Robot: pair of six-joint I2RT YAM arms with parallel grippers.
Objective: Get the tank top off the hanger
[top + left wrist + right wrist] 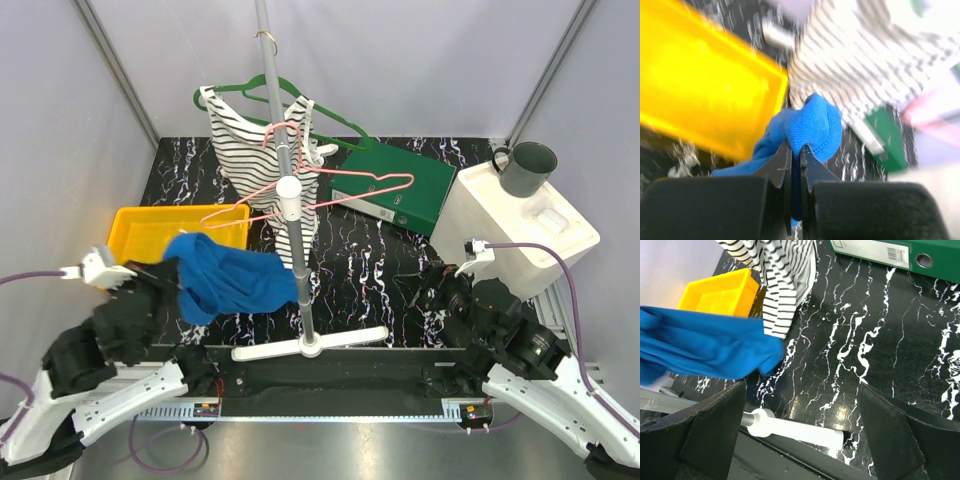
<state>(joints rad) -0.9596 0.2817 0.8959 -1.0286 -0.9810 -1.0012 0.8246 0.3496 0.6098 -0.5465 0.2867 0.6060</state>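
Observation:
My left gripper (pixel 176 276) is shut on a bunched fold of the blue tank top (pixel 232 276), and the cloth is pinched between the jaws (pixel 796 148). The tank top (pixel 811 124) hangs off the gripper toward the rack pole (pixel 288 150) and is clear of the pink wire hanger (pixel 330 190), which hangs bare on the pole. In the right wrist view the blue cloth (pixel 700 347) drapes at the left. My right gripper (pixel 800 432) is open and holds nothing, well above the table near the rack's white foot (pixel 790 429). It sits at the right (pixel 442 284).
A striped top (pixel 245 150) hangs on a green hanger (pixel 300 100) behind the pole. A yellow bin (pixel 150 230) sits at the left and a green binder (pixel 400 185) at the back right. A white box (pixel 520 225) carries a grey mug (pixel 527 168). The rack's base (pixel 310 345) lies near the front edge.

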